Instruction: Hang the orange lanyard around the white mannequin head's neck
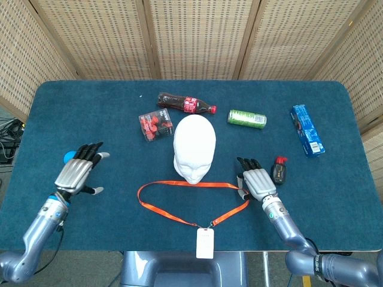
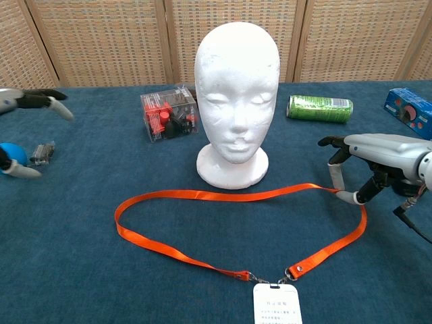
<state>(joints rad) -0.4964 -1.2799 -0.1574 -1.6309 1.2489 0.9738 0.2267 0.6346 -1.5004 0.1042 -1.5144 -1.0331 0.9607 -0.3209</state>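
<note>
a: where's the lanyard (image 1: pixel 190 202) right now?

b: flat on the counter (image 1: pixel 108 119), a loop spread at 6 o'clock of the head (image 1: pixel 194 147). the far strap runs just in front of the head's base, not around the neck. its badge (image 1: pixel 204 243) hangs at the near edge, 6 o'clock of the loop.

a: and your right hand (image 1: pixel 256 180)?

b: at the loop's 3 o'clock corner. i'm pinching the strap there between thumb and a fingertip, and in the chest view that end is lifted a little off the counter, other fingers (image 2: pixel 335 141) spread above it.

a: left hand (image 1: pixel 76 173)?

b: it holds nothing, fingers apart, over the counter at 9 o'clock of the loop and well apart from it. a blue ball (image 2: pixel 11 155) shows just past it, with a small clip (image 2: pixel 41 153) beside the ball.

a: what else is up there?

b: a clear box (image 1: pixel 155 125) of red bits at 10 o'clock of the head, a cola bottle (image 1: pixel 186 103) lying at 12, a green can (image 1: pixel 246 118) on its side at 2, a blue box (image 1: pixel 307 130) farther out at 3. a small dark bottle with a red cap (image 1: pixel 279 170) lies just beside my right hand, at its 3 o'clock.
</note>
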